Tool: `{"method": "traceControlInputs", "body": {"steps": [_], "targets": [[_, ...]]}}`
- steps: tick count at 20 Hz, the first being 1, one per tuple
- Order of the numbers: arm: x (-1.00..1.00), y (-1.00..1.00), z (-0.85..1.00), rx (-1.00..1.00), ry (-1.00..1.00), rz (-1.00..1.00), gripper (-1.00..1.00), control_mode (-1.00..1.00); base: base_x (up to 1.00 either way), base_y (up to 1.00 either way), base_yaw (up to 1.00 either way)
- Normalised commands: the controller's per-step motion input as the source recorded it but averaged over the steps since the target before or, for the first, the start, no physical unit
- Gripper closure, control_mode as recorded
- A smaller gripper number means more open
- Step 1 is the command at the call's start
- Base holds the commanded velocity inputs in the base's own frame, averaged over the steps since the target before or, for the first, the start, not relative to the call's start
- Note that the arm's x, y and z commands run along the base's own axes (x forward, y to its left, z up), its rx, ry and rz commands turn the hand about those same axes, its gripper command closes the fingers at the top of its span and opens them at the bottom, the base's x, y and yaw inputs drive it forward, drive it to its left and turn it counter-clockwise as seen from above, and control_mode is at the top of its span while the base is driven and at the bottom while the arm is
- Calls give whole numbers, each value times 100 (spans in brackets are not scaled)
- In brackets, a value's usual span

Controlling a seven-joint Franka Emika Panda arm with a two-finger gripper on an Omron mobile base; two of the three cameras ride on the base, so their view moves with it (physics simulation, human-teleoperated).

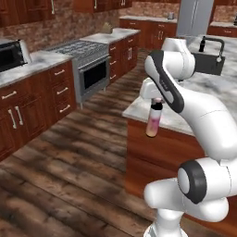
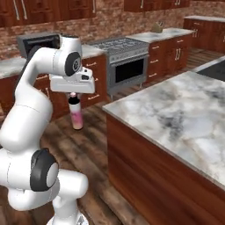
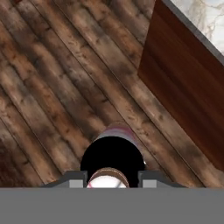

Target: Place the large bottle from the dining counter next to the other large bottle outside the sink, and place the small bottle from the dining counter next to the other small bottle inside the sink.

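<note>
Left base view: the white arm rises from the lower right of the frame, bends at a dark elbow joint, climbs toward the upper centre and folds back down, so the hand points straight at the floor near the middle of the picture. The gripper (image 1: 156, 102) holds the large bottle (image 1: 154, 121) by its top; the bottle hangs upright, pink body and yellowish base clear of the table edge, in front of the red-brown side of the dining counter (image 1: 152, 152). Its marbled slab runs from the centre toward the upper right, where the sink (image 1: 208, 62) sits with its black arched faucet (image 1: 214, 42).

In the right base view the arm stands at the left of the frame, its upper link arching to the upper left and the hand reaching rightward, level, with the gripper (image 2: 74, 95) pointing down. The large bottle (image 2: 76, 113) hangs below it, left of the dining counter (image 2: 176, 110) and over the wooden floor (image 2: 92, 132), well apart from the slab's corner.

The hand view looks straight down: the dark cap and shoulder of the large bottle (image 3: 113, 153) sit at bottom centre, with the fingers (image 3: 74, 177) pressed against the neck from either side, pinching it. Plank floor (image 3: 52, 78) lies beneath, and the counter's wooden side with a sliver of marble crosses the upper right.
</note>
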Motion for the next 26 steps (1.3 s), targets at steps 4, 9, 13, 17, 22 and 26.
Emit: {"method": "traceControlInputs", "body": {"steps": [4, 9, 13, 17, 22, 26], "targets": [[0, 0, 0, 0, 0, 0, 100, 100, 74, 100, -38], [0, 0, 0, 0, 0, 0, 100, 100, 69, 100, -34], [0, 0, 0, 0, 0, 0, 100, 100, 72, 100, -36], [0, 0, 0, 0, 0, 0, 100, 100, 77, 100, -38], [0, 0, 0, 0, 0, 0, 100, 100, 99, 100, -42], [0, 0, 0, 0, 0, 0, 100, 100, 100, 100, -48]]}}
